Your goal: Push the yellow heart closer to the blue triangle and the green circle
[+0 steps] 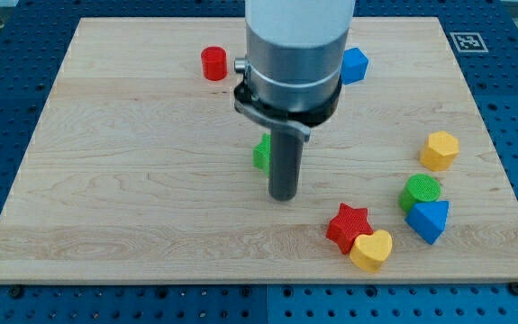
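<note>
The yellow heart (371, 250) is sitting near the board's bottom edge, toward the view's right, and it's touching the red star (347, 226) on its upper-left side. To me it looks like a small rigid plastic piece, light, with a smooth base on smooth wood, so I'm expecting it to be sliding easily and also spinning if I'm hitting it off-centre. There's nothing to grab with here: no pincer at all, just a rod, so no open or closed state to report. Contact is the only option, and I'm thinking the heart's left flank, the rounded lobe side, is the spot to be pushing on, aiming toward the view's right.

The blue triangle (428, 220) is lying just to the right of the heart with a small gap, and the green circle (420, 191) is touching the triangle's top. So the heart is already near them, not much travel left.

My tip (283, 196) is moving mid-board, well apart from the heart, up and to the view's left. A green block (261, 154) is peeking out behind the rod, shape hidden.

Further out: a yellow hexagon (440, 149) at the right, a blue block (354, 65) and a red cylinder (213, 63) near the top.

The risk I'm seeing is the star getting dragged along.
</note>
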Tool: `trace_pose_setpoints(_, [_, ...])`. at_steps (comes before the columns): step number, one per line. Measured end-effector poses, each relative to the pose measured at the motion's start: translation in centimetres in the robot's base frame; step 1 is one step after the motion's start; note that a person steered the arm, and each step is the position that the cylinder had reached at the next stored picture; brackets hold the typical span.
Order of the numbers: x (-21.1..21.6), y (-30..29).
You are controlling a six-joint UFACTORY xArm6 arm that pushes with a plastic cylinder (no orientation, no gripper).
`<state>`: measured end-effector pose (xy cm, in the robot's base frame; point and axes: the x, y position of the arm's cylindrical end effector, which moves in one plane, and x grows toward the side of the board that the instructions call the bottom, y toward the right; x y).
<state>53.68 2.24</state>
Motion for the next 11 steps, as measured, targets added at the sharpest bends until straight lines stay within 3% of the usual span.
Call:
trace_pose_setpoints(2, [7.3,0.2])
trace_pose_setpoints(9, [8.1,11.2])
trace_pose_setpoints(11, [7.3,11.2])
